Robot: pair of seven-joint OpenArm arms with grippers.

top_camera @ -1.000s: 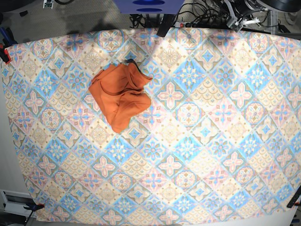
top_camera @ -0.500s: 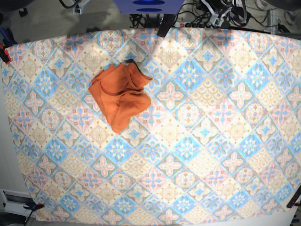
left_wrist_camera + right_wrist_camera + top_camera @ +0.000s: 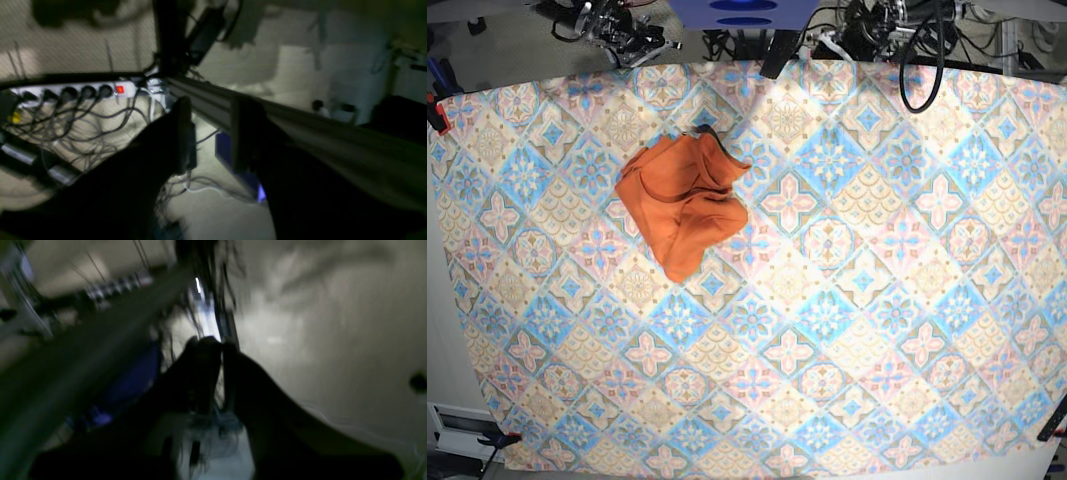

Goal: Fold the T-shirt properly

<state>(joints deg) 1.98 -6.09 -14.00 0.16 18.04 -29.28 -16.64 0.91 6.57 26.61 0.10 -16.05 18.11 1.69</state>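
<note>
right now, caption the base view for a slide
Crumpled orange T-shirt lies unfolded on the tile-patterned cloth, both arms at the table's far edge.

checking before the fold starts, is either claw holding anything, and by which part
Nothing is held. The T-shirt lies crumpled and untouched on the tablecloth.

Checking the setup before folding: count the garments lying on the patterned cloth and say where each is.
1. The orange T-shirt lies crumpled on the tile-patterned cloth, in the upper-left part of the base view. No other garment shows; nothing seems hidden beneath it.
</note>
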